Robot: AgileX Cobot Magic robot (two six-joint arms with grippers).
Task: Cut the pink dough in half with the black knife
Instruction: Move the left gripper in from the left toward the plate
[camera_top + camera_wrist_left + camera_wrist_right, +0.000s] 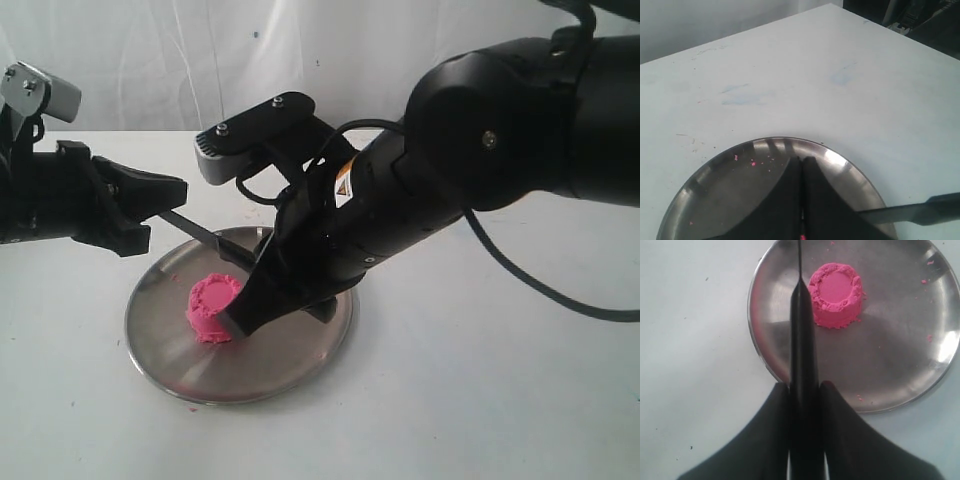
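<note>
1. The left gripper point(801, 162) hangs at the left of the scene, by the far-left rim of the steel plate point(200, 378). Its two fingers are pressed together and grip nothing that can be made out, save a pink speck between them.
2. The pink dough point(212, 308) sits on the plate, a little left of its middle. It is one whole flat-topped dome, not yet cut.
3. The black knife point(802, 335) slants across the far-left part of the plate. Its blade is held in the air, well above the level of the dough but not straight over its top, and its point reaches out near the left gripper.
4. The right gripper point(804, 387) comes in from the right and is clamped on the knife's handle, one finger on each side. Its fingertips are high above the plate.
5. What could go wrong:
   - With the blade off-centre, a straight press would likely shave one edge or miss, leaving unequal pieces.
   - The dough looks soft and grainy, so a push could crumble it or slide it over the smooth steel.
   - Nothing steadies the plate, which could shift on the white table point(480, 390).
   - The point could strike the left gripper if the knife swings that way.
6. Count: two grippers, one knife, one dough dome and one plate. There are also a few pink crumbs point(929, 338), too small to count surely.
</note>
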